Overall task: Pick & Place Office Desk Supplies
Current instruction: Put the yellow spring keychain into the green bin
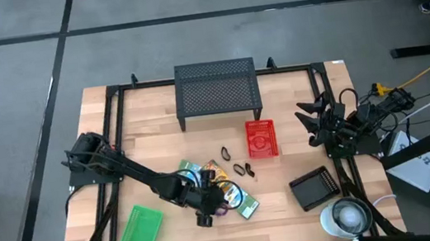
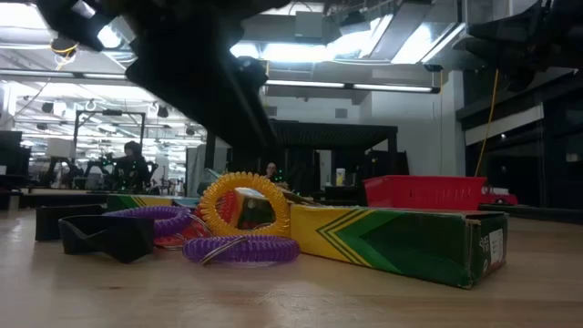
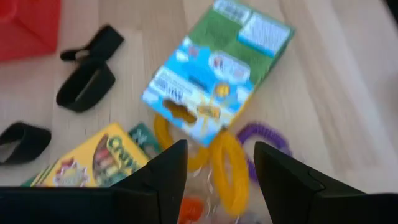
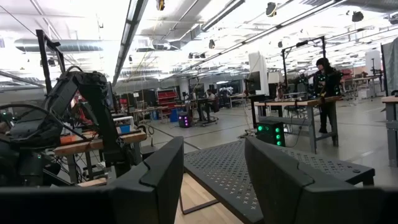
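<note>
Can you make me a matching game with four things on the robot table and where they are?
Things:
1. green tray
2. black mesh stand
3. red box
4. left gripper

Places:
A. at the table's back edge
B. over the pile of packets and loops
C. at the front left of the table
D. middle of the table, right of the black clips

Pairs: 1-C, 2-A, 3-D, 4-B

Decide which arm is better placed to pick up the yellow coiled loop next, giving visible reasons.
Probably the left: the left gripper hangs open directly above the yellow coiled loop, while the right gripper waits open at the table's far right edge.
</note>
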Tool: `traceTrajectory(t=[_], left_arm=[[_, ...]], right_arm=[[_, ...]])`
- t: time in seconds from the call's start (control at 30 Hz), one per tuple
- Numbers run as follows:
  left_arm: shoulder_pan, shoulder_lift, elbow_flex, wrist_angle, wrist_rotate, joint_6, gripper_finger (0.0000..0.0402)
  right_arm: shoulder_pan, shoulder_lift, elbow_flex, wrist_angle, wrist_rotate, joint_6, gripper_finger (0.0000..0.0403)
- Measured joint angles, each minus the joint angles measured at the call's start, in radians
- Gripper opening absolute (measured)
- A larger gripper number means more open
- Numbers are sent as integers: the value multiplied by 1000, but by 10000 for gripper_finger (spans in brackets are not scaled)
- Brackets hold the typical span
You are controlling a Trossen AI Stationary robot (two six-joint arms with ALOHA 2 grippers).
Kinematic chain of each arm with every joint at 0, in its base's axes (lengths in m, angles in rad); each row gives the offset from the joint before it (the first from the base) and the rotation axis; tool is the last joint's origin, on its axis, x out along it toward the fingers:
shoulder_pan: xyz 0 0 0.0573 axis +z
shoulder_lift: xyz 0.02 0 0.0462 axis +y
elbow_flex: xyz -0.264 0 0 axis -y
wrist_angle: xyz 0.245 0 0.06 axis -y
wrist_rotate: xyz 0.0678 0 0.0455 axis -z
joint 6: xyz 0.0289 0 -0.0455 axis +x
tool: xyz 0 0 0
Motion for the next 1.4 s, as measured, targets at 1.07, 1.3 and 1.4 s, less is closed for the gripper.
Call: traceTrajectory(t=[1.07,1.3,1.4], left_arm=[[-28,36,0,-28,41,-95,25],[-19,-74,0,-103,-18,-76,17],[-26,-144,1,-177,-61,-81,16]], right_arm=[[0,0,1,26,1,-24,172],[0,0,1,45,1,-27,172],[0,0,2,45,1,-31,172]])
